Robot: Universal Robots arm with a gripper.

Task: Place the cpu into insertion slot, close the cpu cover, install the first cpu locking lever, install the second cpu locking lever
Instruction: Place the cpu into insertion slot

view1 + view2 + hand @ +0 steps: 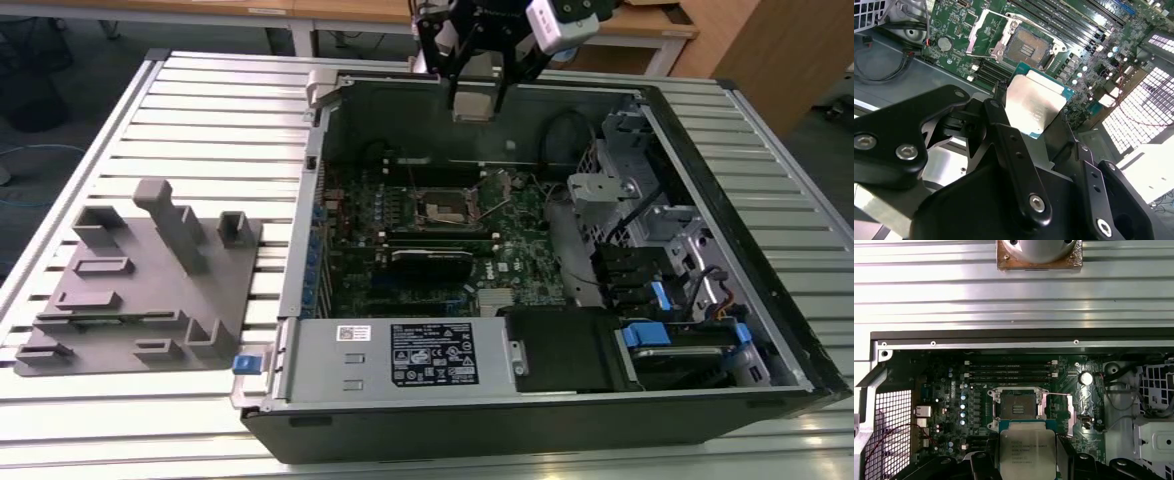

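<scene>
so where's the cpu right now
In both wrist views the cpu is clamped in the gripper, held in the air above the motherboard, close to but apart from the empty insertion slot.

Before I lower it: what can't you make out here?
cpu underside: faces away in both wrist views.
One cpu edge: cut off by the first wrist view's border, covered by the gripper in the second wrist view.
Slot pins: too small in the exterior view.
</scene>
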